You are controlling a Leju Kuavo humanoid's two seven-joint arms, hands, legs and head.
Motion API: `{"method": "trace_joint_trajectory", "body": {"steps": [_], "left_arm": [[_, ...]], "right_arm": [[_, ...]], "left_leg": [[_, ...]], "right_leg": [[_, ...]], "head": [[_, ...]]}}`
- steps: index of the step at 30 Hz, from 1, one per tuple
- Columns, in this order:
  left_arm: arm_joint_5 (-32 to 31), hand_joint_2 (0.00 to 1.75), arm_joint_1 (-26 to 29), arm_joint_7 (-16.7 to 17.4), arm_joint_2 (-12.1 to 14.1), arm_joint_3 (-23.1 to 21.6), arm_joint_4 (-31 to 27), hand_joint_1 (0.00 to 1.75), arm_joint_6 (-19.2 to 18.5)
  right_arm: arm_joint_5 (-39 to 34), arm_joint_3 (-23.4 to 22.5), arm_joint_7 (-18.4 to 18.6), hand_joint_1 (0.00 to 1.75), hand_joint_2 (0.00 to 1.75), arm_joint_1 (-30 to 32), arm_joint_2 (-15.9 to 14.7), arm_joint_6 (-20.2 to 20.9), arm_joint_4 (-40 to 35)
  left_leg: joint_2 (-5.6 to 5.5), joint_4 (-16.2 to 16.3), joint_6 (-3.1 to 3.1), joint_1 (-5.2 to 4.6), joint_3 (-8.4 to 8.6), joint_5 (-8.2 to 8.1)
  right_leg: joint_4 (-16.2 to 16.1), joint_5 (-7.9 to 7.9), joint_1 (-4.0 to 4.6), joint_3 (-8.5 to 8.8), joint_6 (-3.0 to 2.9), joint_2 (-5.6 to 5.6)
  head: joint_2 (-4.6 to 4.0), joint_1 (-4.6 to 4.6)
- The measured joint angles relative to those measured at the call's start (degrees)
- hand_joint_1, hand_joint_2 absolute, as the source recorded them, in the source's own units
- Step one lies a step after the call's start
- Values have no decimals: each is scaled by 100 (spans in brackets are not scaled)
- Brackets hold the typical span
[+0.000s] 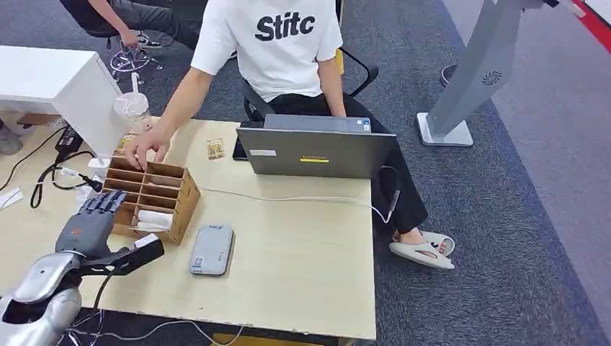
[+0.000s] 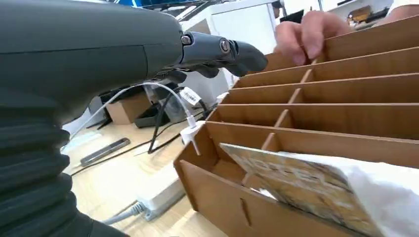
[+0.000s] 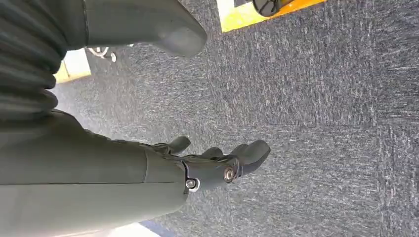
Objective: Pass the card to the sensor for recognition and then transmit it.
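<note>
The left robot hand [image 1: 92, 216] hovered at the near left corner of a wooden slotted rack [image 1: 151, 198] on the worktop [image 1: 302, 245], fingers [image 2: 222, 52] extended and apart, grasping nothing. A patterned card [image 2: 296, 185] lay in one of the rack's near slots, close to the hand but not yet touched. A seated person's hand [image 1: 146, 144] rested on the rack's far edge. The grey card sensor [image 1: 212, 249] lay flat just right of the rack. The right robot hand [image 3: 217, 165] hung over the carpet, open and holding nothing. The job appeared to be at its opening step: the left hand would need to reach into the slot and pinch the card before carrying it right to the sensor.
</note>
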Motion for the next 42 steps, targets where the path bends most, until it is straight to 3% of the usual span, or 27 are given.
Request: {"method": "trace_joint_trajectory", "body": {"steps": [42], "left_arm": [[-133, 175, -179, -203, -507, 0, 304, 0, 295]], "right_arm": [[94, 2, 0, 0, 175, -9, 0, 0, 0]], "left_leg": [[0, 0, 0, 0, 0, 0]], "right_leg": [[0, 1, 0, 0, 0, 0]], "head": [[0, 0]]}}
